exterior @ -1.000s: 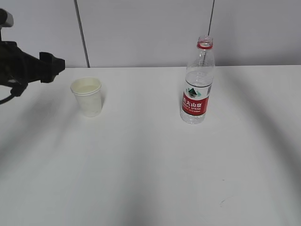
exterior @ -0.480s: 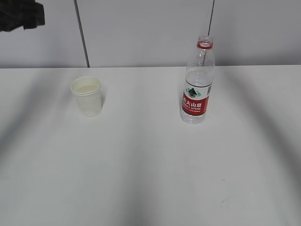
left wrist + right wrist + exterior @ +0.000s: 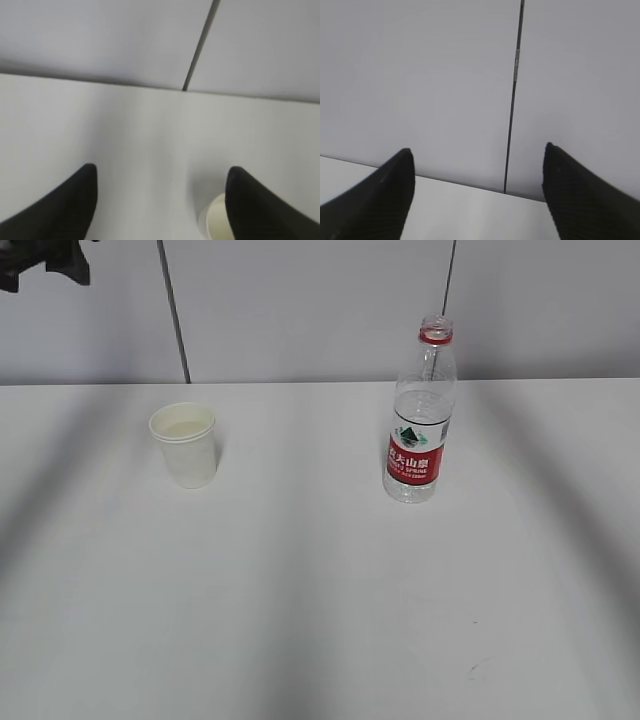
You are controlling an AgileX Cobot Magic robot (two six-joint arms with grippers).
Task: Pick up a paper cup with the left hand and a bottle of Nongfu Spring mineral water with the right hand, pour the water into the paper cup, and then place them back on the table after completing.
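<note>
A white paper cup (image 3: 184, 445) stands upright on the left of the white table (image 3: 320, 590). The uncapped Nongfu Spring bottle (image 3: 418, 415), with a red label and clear water (image 3: 424, 408) inside, stands upright at centre right. Only a black piece of the left hand (image 3: 40, 260) shows, high in the top left corner, well above and behind the cup. In the left wrist view my left gripper (image 3: 161, 169) is open with nothing between its fingers; the cup's rim (image 3: 216, 220) peeks out by the right finger. My right gripper (image 3: 478, 148) is open and empty, facing the wall; the right hand is outside the exterior view.
A grey panelled wall with dark vertical seams (image 3: 174, 310) runs along the table's far edge. Faint scuff marks (image 3: 478, 668) lie near the front right of the tabletop. Soft arm shadows fall across the table.
The left hand has risen from beside the cup up into the top left corner. Cup and bottle have stayed where they were.
</note>
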